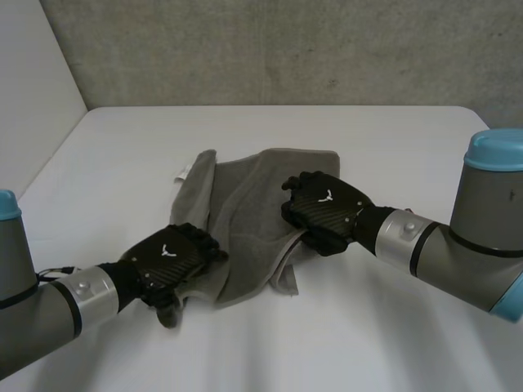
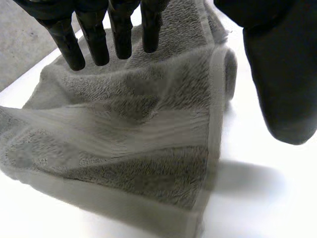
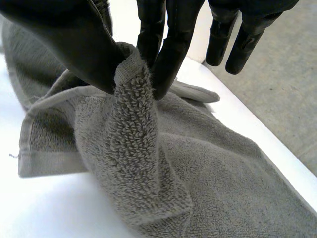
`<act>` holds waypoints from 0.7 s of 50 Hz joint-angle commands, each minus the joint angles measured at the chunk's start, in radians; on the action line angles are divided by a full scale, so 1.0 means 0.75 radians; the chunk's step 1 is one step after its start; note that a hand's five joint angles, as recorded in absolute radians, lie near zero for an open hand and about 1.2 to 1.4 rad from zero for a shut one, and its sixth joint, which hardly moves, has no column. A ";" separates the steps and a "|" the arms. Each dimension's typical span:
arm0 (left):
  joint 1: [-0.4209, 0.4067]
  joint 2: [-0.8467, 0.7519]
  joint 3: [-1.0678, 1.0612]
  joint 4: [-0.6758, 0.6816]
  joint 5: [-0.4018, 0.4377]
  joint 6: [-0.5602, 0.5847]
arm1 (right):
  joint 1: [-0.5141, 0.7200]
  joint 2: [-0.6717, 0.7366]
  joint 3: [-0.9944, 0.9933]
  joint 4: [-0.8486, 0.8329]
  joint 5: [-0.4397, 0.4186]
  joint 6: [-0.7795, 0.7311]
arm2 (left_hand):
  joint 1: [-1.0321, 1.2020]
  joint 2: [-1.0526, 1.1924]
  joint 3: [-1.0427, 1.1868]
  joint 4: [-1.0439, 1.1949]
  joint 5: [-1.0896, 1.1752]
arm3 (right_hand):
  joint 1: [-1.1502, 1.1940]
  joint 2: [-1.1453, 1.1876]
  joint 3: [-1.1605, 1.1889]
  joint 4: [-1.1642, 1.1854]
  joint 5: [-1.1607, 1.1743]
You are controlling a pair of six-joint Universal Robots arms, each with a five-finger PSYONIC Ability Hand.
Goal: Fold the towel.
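Observation:
A grey towel (image 1: 245,212) lies rumpled and partly doubled over in the middle of the white table (image 1: 384,147). My left hand (image 1: 172,260) rests at the towel's near left corner. In the left wrist view its fingers (image 2: 94,34) are straight and the thumb stands apart, with the towel (image 2: 148,139) loose beneath them, so the hand is open. My right hand (image 1: 323,208) sits on the towel's right side. There the right hand (image 3: 74,39) pinches a raised fold of the towel (image 3: 133,124) between thumb and finger.
A small white label (image 1: 181,171) sticks out at the towel's far left edge. A grey wall (image 1: 286,49) runs behind the table, and the table's left edge (image 1: 49,163) slants beside a pale wall.

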 commanded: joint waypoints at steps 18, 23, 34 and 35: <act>-0.180 0.062 -0.013 0.157 -0.270 -0.459 | -0.114 -0.131 0.063 -0.183 0.228 0.554 | 0.003 0.071 -0.056 -0.068 0.082 | 0.163 0.071 -0.044 -0.077 0.092; -0.258 0.060 -0.013 0.261 -0.450 -0.504 | -0.126 -0.139 0.071 -0.181 0.228 0.616 | -0.001 0.068 -0.056 -0.068 0.078 | 0.163 0.071 -0.044 -0.077 0.092; -0.454 0.015 0.014 0.359 -0.626 -0.592 | -0.122 -0.141 0.085 -0.224 0.283 0.720 | -0.024 0.044 -0.056 -0.068 0.054 | 0.163 0.071 -0.044 -0.077 0.092; -0.454 0.015 0.014 0.359 -0.626 -0.592 | -0.122 -0.141 0.085 -0.224 0.284 0.720 | -0.024 0.044 -0.056 -0.068 0.054 | 0.163 0.071 -0.044 -0.077 0.092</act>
